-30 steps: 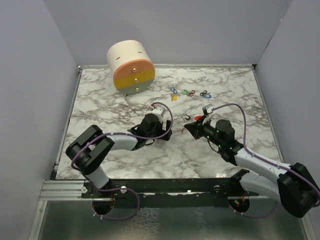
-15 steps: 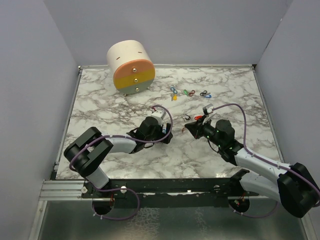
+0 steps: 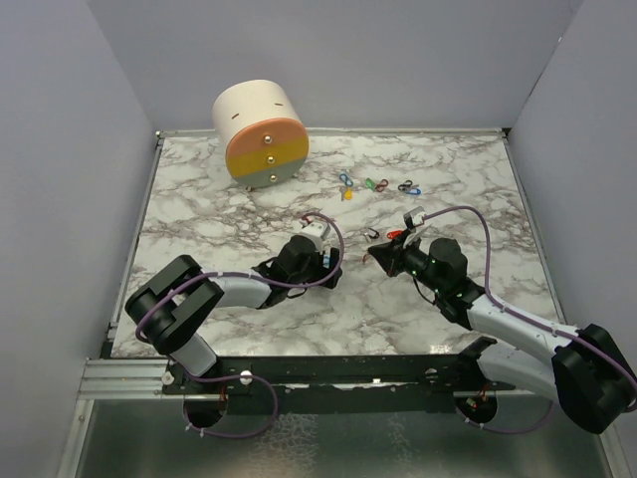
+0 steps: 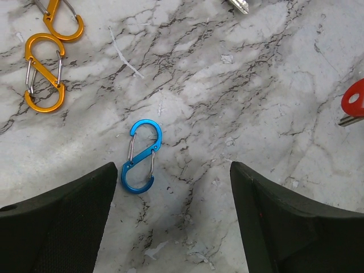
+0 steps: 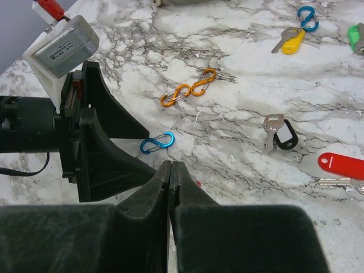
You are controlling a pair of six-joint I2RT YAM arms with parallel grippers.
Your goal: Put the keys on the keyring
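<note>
My left gripper point(image 4: 173, 170) is open and low over the marble, also in the top view point(image 3: 333, 267). A blue figure-8 clip point(image 4: 141, 156) lies just ahead of it, near its left finger. A red-headed key point(image 4: 354, 102) lies at the right edge. My right gripper point(image 5: 170, 168) is shut, facing the left gripper across a short gap point(image 3: 375, 255). A small red bit shows beside its fingertips; I cannot tell if it is held. A yellow key point(image 5: 290, 41), a green key point(image 5: 356, 35) and the red key point(image 5: 341, 165) lie on the table.
Two orange clips point(image 4: 42, 71) lie left of the blue one. A silver key on a black tag point(image 5: 280, 133) lies between the grippers and the red key. A round cream drawer unit point(image 3: 261, 134) stands at the back left. More clips and keys lie near it point(image 3: 376, 185).
The left arm has drawn its gripper slightly towards the near edge. The right arm has not visibly moved.
</note>
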